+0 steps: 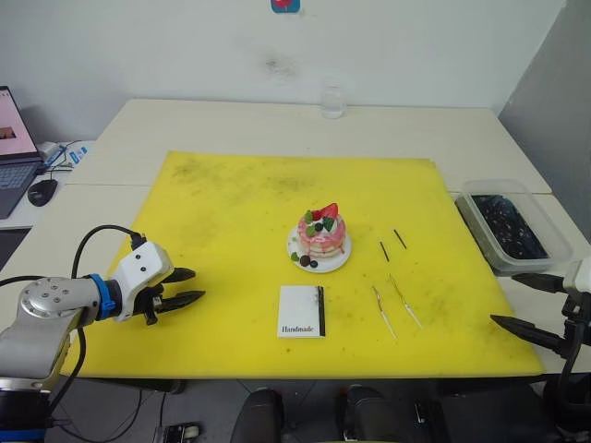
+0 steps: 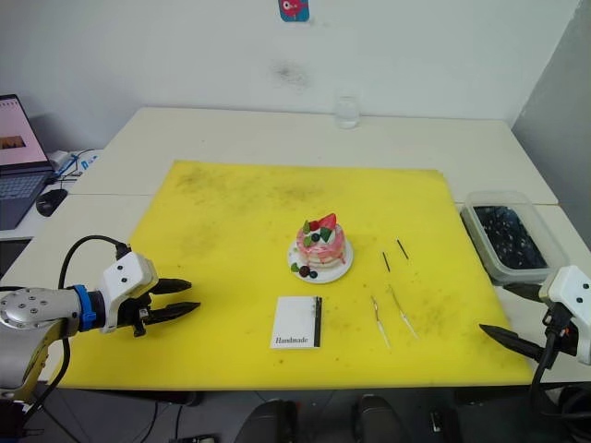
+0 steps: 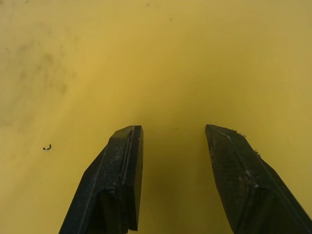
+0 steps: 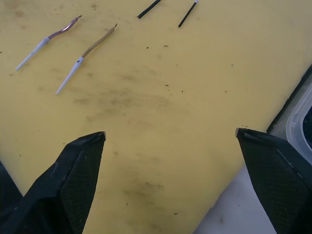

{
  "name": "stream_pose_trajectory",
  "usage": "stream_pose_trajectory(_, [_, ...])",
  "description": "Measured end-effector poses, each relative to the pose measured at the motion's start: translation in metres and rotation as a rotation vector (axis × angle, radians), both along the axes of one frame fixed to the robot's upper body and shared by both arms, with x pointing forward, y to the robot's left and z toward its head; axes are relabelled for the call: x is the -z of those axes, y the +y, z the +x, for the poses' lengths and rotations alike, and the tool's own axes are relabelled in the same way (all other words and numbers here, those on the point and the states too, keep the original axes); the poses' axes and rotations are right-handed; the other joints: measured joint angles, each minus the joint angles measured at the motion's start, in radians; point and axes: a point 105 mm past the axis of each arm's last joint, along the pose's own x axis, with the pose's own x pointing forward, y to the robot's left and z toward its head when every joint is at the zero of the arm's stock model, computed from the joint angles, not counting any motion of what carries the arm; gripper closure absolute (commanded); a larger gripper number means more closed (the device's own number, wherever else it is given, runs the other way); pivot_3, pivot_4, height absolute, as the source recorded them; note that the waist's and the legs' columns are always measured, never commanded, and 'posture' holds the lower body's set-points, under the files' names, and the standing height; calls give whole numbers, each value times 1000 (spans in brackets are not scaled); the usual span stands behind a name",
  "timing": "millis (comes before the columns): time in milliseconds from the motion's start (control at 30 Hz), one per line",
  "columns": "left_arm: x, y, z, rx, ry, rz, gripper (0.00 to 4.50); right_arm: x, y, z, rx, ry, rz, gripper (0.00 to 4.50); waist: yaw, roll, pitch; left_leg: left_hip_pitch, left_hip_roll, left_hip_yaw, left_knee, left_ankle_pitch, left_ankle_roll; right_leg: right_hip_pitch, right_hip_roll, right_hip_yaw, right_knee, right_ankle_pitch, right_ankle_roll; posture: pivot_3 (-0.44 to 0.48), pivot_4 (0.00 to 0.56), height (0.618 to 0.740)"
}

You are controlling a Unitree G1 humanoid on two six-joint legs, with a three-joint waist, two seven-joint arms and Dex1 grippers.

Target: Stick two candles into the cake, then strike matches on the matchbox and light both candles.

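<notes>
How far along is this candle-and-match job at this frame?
Nothing is done yet. The cake has no candles in it; both candles lie flat on the yellow mat, the matches beyond them, the matchbox untouched. The left gripper and right gripper are open, empty. Every step remains.

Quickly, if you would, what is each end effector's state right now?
Left end effector: open, holding nothing.
Right end effector: open wide, holding nothing.

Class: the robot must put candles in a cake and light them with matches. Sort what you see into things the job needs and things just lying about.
Needed: candles, cake, matches, matchbox, left gripper and right gripper, both open and empty.

Lying about: glass, bin, laptop, mouse.
</notes>
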Motion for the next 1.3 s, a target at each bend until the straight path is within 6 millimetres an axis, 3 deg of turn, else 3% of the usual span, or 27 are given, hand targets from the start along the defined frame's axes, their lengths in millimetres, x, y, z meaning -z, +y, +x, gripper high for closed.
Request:
stream_pose_trajectory(600, [-1,-2,-3,75,34,-72,2150,7,-2,-3,1,-12,-3,0,0,0,0,0,0,0,0,0,0,0,0,0,0,0,0,0,150,740])
stream_pose_trajectory(733, [-1,-1,-1,40,72,-125,1275,13,1,-4,0,0,14,0,0,0,0,0,0,0,0,0,0,0,0,0,0,0,0,0,150,740])
stream_pose_trajectory(867, [0,1,-1,38,82,-140,41,15,2,-4,7,-4,22,0,0,0,0,0,0,0,0,0,0,0,0,0,0,0,1,0,150,740])
stream_pose_trajectory(1133, [0,-4,-3,82,43,-141,41,17,5,-9,11,-8,27,0,0,0,0,0,0,0,0,0,0,0,0,0,1,0,1,0,150,740])
stream_pose_trajectory(1300, [-10,-40,-19,218,51,-197,41,2,26,-12,-23,-64,38,0,0,0,0,0,0,0,0,0,0,0,0,0,1,1,1,0,150,740])
